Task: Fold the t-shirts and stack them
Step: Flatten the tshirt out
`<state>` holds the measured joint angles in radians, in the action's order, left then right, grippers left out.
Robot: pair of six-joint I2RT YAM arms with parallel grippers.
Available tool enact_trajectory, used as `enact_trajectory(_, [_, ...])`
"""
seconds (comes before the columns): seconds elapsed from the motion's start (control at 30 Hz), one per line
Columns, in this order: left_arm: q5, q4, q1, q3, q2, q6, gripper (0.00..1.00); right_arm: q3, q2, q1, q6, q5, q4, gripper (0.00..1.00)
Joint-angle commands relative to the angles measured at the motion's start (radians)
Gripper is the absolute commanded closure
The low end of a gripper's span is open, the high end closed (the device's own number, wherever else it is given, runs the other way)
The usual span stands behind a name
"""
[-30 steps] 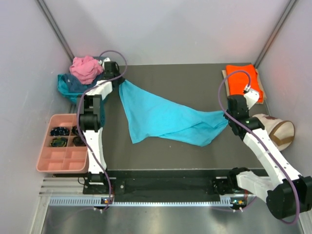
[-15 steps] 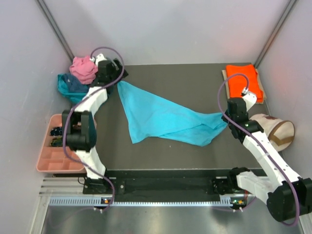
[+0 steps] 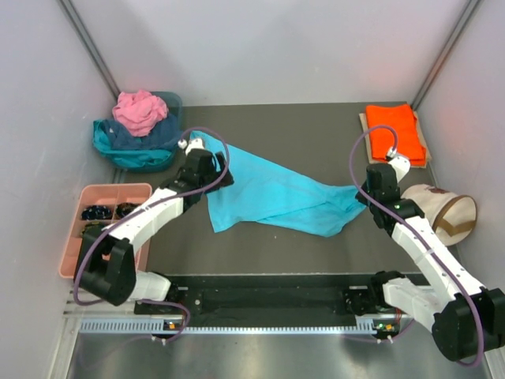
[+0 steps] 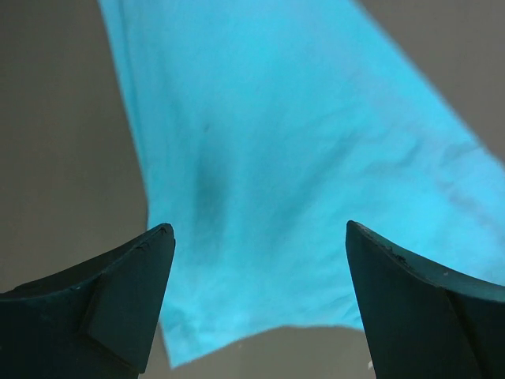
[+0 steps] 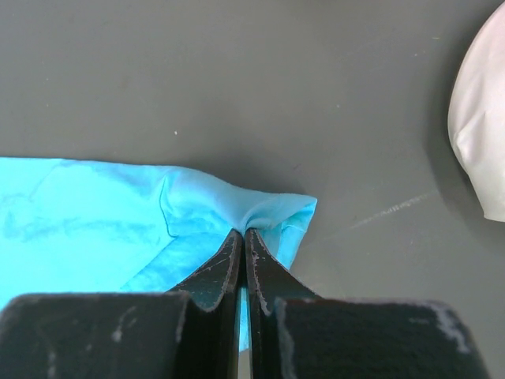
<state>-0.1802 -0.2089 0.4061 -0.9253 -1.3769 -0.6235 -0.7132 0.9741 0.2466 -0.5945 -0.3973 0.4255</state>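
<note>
I sit in a plain, pale booth. The back wall (image 3: pixel 268 47) ahead of me is smooth and off-white, and the left wall (image 3: pixel 35 118) and right wall (image 3: pixel 483 118) slant in to meet it. A dark left strut (image 3: pixel 88 49) and a dark right strut (image 3: pixel 450 49) run down the far corners. My tabletop (image 3: pixel 300 126) is matt dark grey, faintly scuffed. At its near edge lie a toothed metal rail (image 3: pixel 260 325) and a brushed steel sheet (image 3: pixel 260 359). The light is soft and even.
</note>
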Motion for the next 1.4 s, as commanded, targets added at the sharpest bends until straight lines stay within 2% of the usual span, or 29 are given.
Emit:
enact_trajectory(0.0, [-0.064,-0.089,0.025,0.095,0.072,-0.085,0.08,-0.003,-0.018,-0.004,0.007,0.018,-0.042,1.0])
enact_trajectory(0.2, [-0.05,-0.067,0.057,0.209,0.073,-0.219,0.16,-0.017,-0.012,-0.001,0.016,0.031,-0.037,1.0])
enact_trajectory(0.57, [-0.087,-0.113,0.143,0.377,0.239,-0.321,0.23,0.001,-0.012,0.0,0.013,0.038,-0.041,1.0])
enact_trajectory(0.97, [-0.105,-0.049,0.145,0.405,0.188,-0.332,0.25,-0.005,-0.034,0.01,0.015,0.031,-0.016,1.0])
enact_trajectory(1.13, [-0.062,-0.009,0.146,0.427,0.157,-0.351,0.37,-0.003,-0.04,0.01,0.016,0.026,-0.011,1.0])
enact_trajectory(1.23, [-0.062,-0.004,0.146,0.436,0.153,-0.354,0.47,-0.002,-0.04,0.01,0.016,0.029,-0.011,1.0])
enact_trajectory(1.37, [-0.071,-0.003,0.146,0.439,0.147,-0.349,0.55,0.0,-0.04,0.01,0.015,0.029,-0.013,1.0])
